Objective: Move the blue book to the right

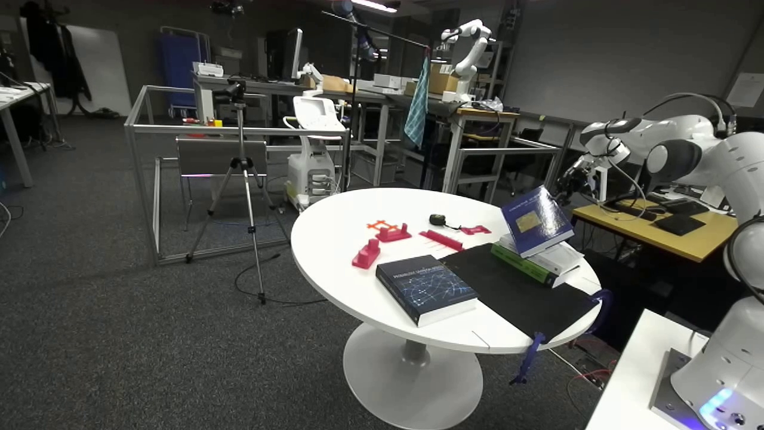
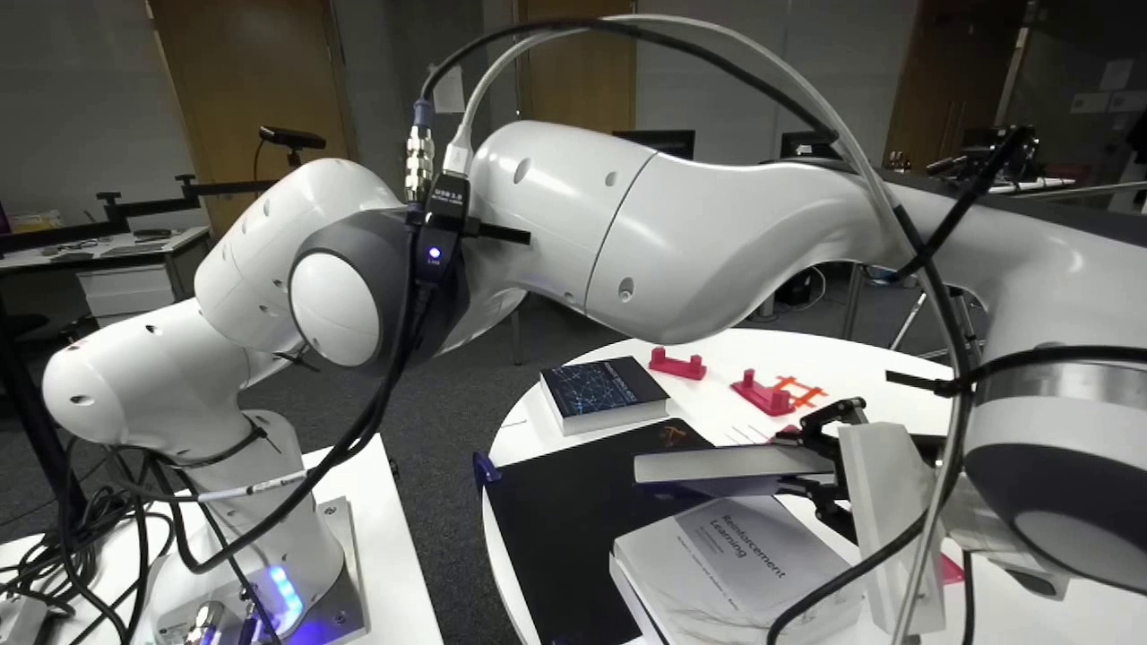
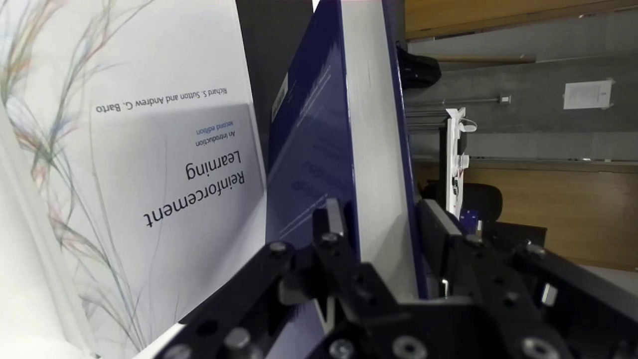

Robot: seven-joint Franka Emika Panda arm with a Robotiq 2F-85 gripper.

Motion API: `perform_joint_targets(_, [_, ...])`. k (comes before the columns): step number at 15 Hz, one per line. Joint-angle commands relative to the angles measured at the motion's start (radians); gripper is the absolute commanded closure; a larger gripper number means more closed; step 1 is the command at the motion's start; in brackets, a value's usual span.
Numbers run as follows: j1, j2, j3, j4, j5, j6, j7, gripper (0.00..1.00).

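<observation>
The blue book (image 1: 546, 216), with a gold square on its cover, is tilted up over a stack of a white Reinforcement Learning book (image 2: 735, 555) and a green book (image 1: 520, 266). I cannot tell whether its lower edge touches the stack. My gripper (image 3: 389, 219) has one finger on each cover of the blue book (image 3: 374, 124) and is shut on it, with the white page edge between the fingers. In an exterior view the gripper (image 1: 564, 190) is partly hidden behind the book. In an exterior view the book (image 2: 730, 464) points away from the gripper (image 2: 797, 461).
A black mat (image 1: 513, 292) lies under the stack on the round white table (image 1: 328, 233). A thick dark navy book (image 1: 427, 286) lies flat beside the mat. Several red parts (image 1: 441, 240) and a black tape measure (image 1: 437, 220) lie farther off. Blue straps (image 1: 528, 355) hang at the edge.
</observation>
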Motion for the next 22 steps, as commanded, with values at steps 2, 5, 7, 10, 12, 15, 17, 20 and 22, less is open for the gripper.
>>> perform_joint_targets(2, [-0.059, 0.037, 0.066, 0.120, -0.009, -0.103, 0.035, 0.82])
perform_joint_targets(5, [-0.083, 0.066, 0.092, 0.169, -0.003, -0.125, 0.048, 0.23])
perform_joint_targets(7, [-0.101, 0.081, 0.114, 0.205, 0.010, -0.157, 0.068, 0.08])
perform_joint_targets(10, [-0.122, 0.092, 0.149, 0.254, 0.027, -0.201, 0.112, 0.00])
perform_joint_targets(12, [-0.118, 0.081, 0.147, 0.256, 0.042, -0.208, 0.126, 0.00])
perform_joint_targets(15, [-0.112, 0.074, 0.151, 0.270, 0.051, -0.198, 0.136, 0.00])
perform_joint_targets(17, [-0.103, 0.056, 0.146, 0.270, 0.045, -0.174, 0.132, 0.00])
perform_joint_targets(20, [-0.090, 0.017, 0.137, 0.270, 0.042, -0.134, 0.136, 0.00])
perform_joint_targets(22, [-0.080, -0.012, 0.131, 0.270, 0.039, -0.087, 0.137, 0.00])
